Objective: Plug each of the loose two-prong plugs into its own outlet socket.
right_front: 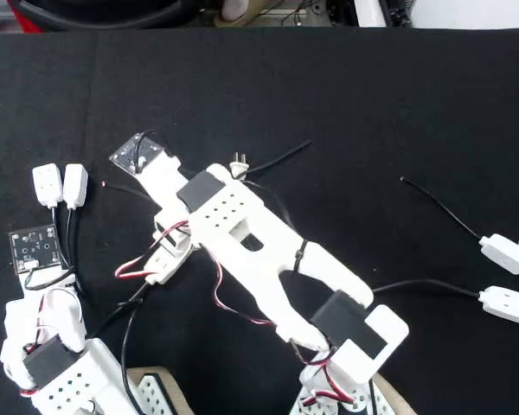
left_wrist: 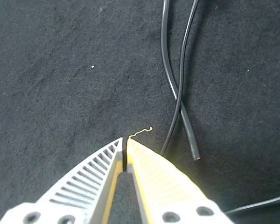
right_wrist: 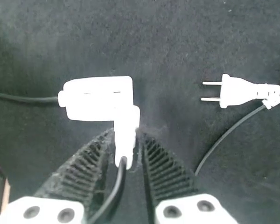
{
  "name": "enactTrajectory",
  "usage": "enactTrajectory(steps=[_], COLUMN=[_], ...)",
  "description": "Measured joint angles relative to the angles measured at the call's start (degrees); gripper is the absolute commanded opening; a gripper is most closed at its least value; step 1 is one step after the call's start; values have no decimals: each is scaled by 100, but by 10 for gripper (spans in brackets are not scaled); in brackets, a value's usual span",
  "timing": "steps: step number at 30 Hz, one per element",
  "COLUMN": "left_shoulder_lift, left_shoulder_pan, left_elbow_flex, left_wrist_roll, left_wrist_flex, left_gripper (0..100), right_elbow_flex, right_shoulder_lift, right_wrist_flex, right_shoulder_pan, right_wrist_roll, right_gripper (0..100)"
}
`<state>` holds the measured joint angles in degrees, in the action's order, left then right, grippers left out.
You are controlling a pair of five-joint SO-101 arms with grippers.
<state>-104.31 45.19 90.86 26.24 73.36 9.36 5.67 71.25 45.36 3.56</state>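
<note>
The white plug (right_wrist: 127, 122) sits between the fingers of the right gripper (right_wrist: 127, 137), its front end against the side of a white socket (right_wrist: 95, 98) near one end, with its prongs hidden from sight. The gripper is only narrowly open, its dark ribbed fingers (right_wrist: 95, 161) lying along both sides of the plug body and holding it, and the plug's black cord runs back between them. The socket lies flat on the black table (right_front: 372, 104) and its own cord leads away from its other end. A loose plug (right_wrist: 235, 91) lies flat off to the side, apart from the socket, with its 2 bare prongs pointing back toward it. In the high view this plug rests just beyond the right arm (right_front: 242, 242), which stretches diagonally across the middle of the table. The left gripper (left_wrist: 125, 142) hangs over bare table with its pale fingers closed tip to tip and nothing between them. A thin curl of thread (left_wrist: 141, 132) lies at the tips. Just beside them 2 black cables (left_wrist: 170, 70) cross, and 1 ends in a cut tip. Ahead of the left arm (right_front: 39, 337), a left socket piece (right_front: 48, 183) and a second white piece (right_front: 74, 183) sit side by side. Near the table's right edge lie a far right socket (right_front: 504, 251) and a near right socket (right_front: 510, 303), each trailing a black cord toward the middle.
</note>
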Motion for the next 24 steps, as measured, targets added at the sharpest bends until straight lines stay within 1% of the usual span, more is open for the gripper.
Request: enactTrajectory(steps=[7, 12, 15, 24], left_shoulder_lift=[0, 0, 0, 0], left_shoulder_pan=[0, 0, 0, 0], left_elbow_flex=[0, 0, 0, 0], left_wrist_roll=[97, 158, 158, 193], left_wrist_flex=[0, 0, 0, 0], left_gripper=[30, 30, 30, 31], right_elbow_flex=[97, 88, 9, -70], right_shoulder_lift=[0, 422, 580, 668], right_wrist_flex=[-273, -369, -378, -378], right_shoulder_pan=[-18, 185, 299, 308], right_wrist_roll=[-53, -53, -53, -53], right_gripper=[11, 11, 11, 11])
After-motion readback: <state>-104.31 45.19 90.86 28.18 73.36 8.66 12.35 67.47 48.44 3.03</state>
